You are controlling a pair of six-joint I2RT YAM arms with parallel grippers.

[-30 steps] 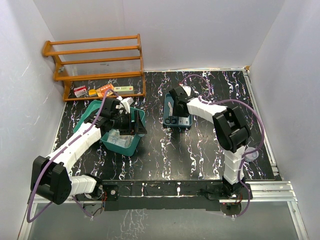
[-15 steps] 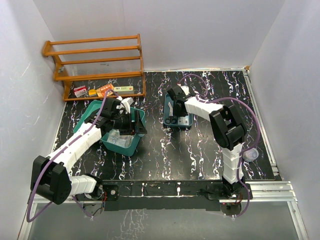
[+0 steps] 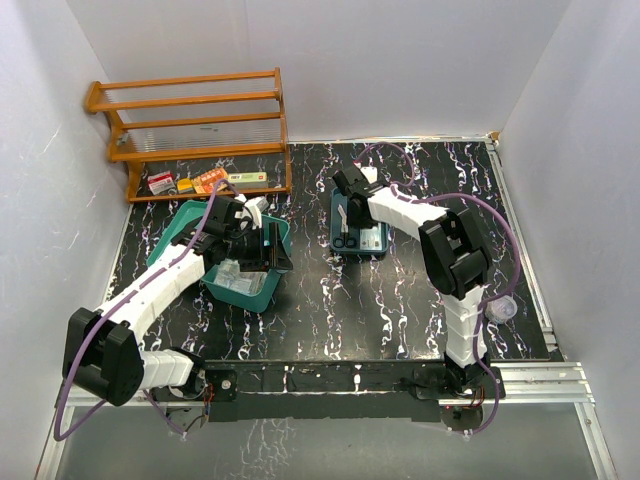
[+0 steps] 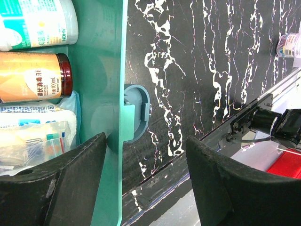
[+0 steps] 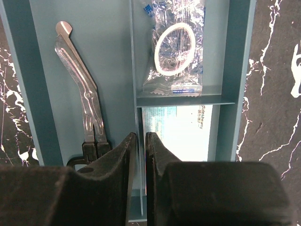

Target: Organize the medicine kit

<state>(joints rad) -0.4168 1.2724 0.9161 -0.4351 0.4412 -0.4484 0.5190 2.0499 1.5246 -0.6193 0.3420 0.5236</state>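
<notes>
The medicine kit (image 3: pixel 262 300), a teal-green case with its lid open, sits at centre left. Inside it lie a white bottle (image 4: pixel 37 21), an amber bottle (image 4: pixel 33 77) and plastic packets (image 4: pixel 33 136). My left gripper (image 4: pixel 146 141) is open and straddles the case's right wall beside the latch (image 4: pixel 136 113), one finger inside and one outside. The outer finger stands clear of the wall. My right gripper (image 5: pixel 140 136) is shut on the thin divider of the darker teal tray (image 5: pixel 113 56). That tray holds metal scissors (image 5: pixel 82 89), a packet with a white ring (image 5: pixel 175 49) and a white sachet (image 5: pixel 183 134).
A wooden slatted rack (image 3: pixel 195 120) stands at the back left, with small boxes (image 3: pixel 200 182) on its bottom shelf. A small container (image 3: pixel 503 310) lies near the right arm's base. White walls close the table on three sides.
My right gripper's jaws have closed onto the tray divider and the wrist has shifted slightly toward the back. The left jaws have narrowed a little around the case wall.
</notes>
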